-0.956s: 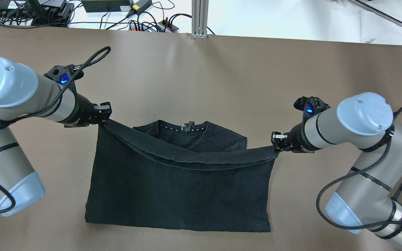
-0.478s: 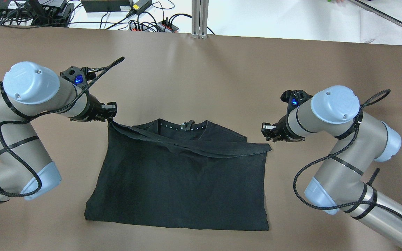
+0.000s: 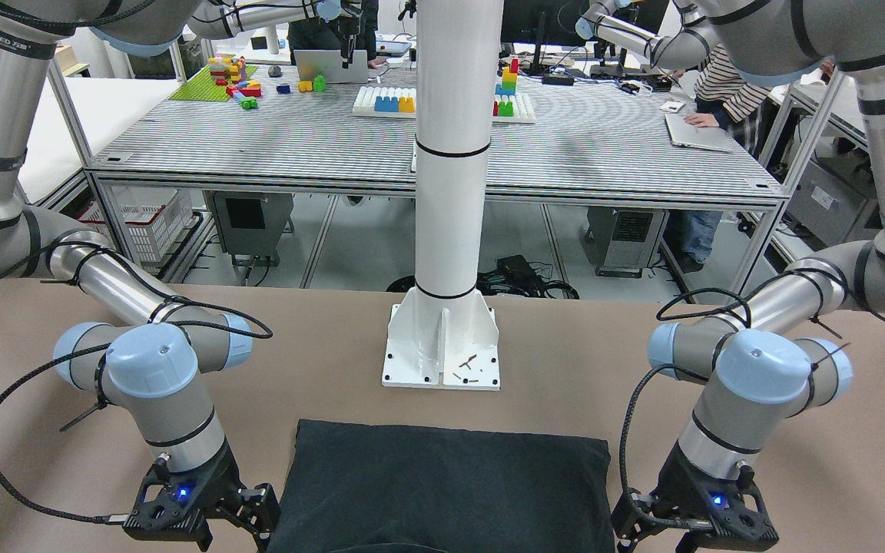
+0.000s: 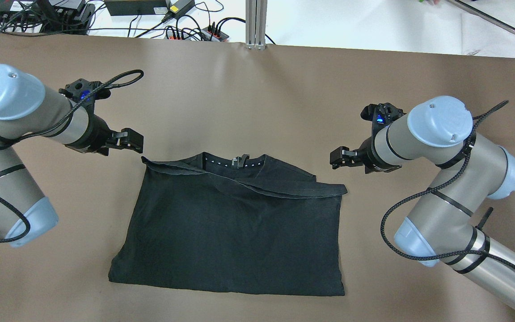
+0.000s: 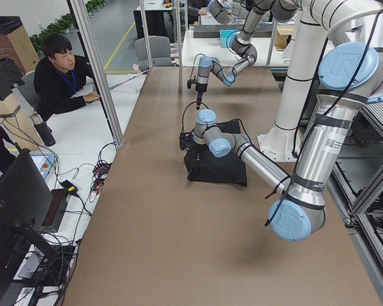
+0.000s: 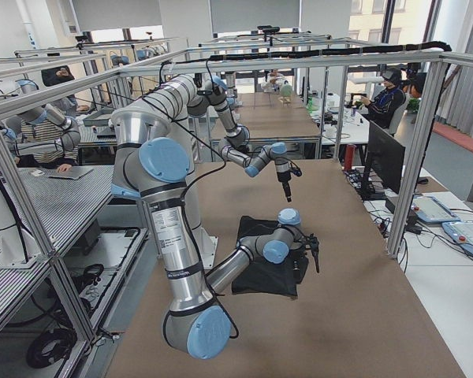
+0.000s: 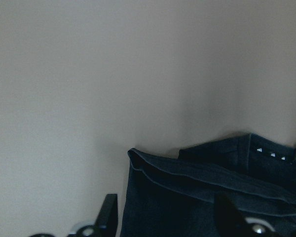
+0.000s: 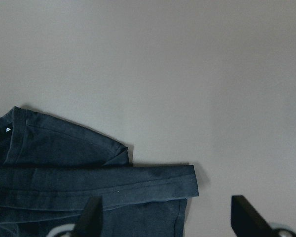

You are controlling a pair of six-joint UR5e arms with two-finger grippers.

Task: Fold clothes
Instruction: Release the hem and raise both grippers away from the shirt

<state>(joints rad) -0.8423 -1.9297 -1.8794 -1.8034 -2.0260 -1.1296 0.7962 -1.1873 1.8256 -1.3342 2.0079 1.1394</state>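
Overhead exterior view gives you the plainest layout: the clothes (image 4: 230, 237), one black garment, lie flat on the brown desk (image 4: 257, 98), about midway between the two arms and toward the near side. Past the desk's far edge you can see a tangle of cables and power strips (image 4: 195, 31) and an aluminium post (image 4: 256, 22). On the robot's side of the garment stands the white pillar base (image 3: 442, 346), bolted to the desk. Farther along the same desk, your right arm (image 5: 201, 76) hangs its tool downward, close beside the cloth. A seated person (image 5: 60, 73) works at a side table beyond the frame uprights.

Your left hand (image 4: 132, 139) sits just beside the garment's far-left corner, not touching it. Its wrist camera shows the two fingers (image 7: 108, 215) spread wide with only desk and cloth beneath. Your right hand (image 4: 338, 158) sits near the far-right corner, likewise off the fabric, fingers (image 8: 91, 219) spread apart and gripping nothing.

The garment's long axis runs left to right across the desk. Its collar (image 4: 235, 160), with a row of small white marks and a tag, points to the far side. A doubled hem band (image 4: 284, 190) lies slantwise over the far part, from the far-left corner down to the right corner, leaving the collar uncovered. The near edge is straight and smooth, slightly nearer on the right.
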